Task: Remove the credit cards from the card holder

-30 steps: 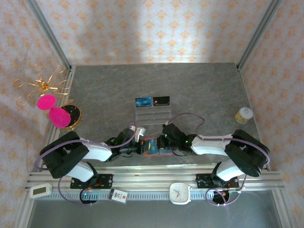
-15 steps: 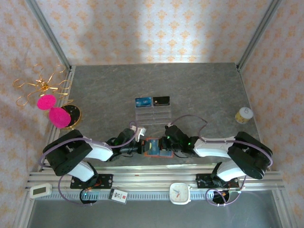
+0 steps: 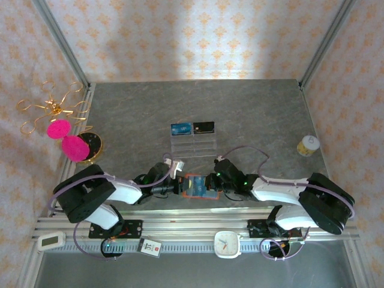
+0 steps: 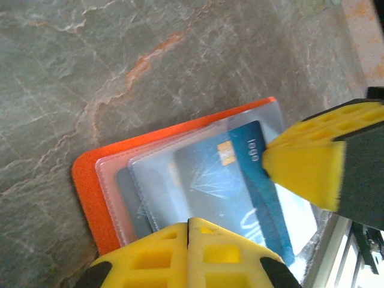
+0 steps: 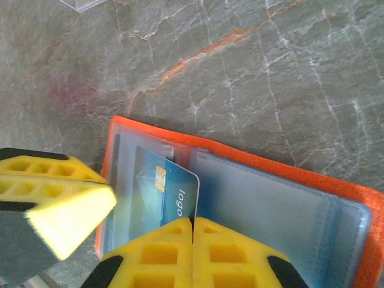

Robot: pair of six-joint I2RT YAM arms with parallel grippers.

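- The small orange folding card holder (image 4: 84, 180) lies open and flat on the grey veined stone surface (image 5: 270, 72), between the two arms.
- A glossy blue credit card (image 4: 234, 186) with a gold chip lies part-way out of the holder's frosted plastic sleeve (image 4: 114, 174). It looks thin, stiff and slick.
- The right fingers (image 5: 222, 246), yellow ribbed pads, are pressed together at the card's long edge, by the printed logo. I can't tell whether the card is nipped between them.
- The left fingers (image 4: 156, 258) are together too, at the holder's other side, and look like a hold-down.
- The card's long axis runs front to back, chip end at the back. The right arm is nearer, so the draw looks like its job.
- Well beyond the holder, a second blue card (image 3: 181, 128) and a black card (image 3: 204, 127) rest on a clear plastic tray (image 3: 193, 145).
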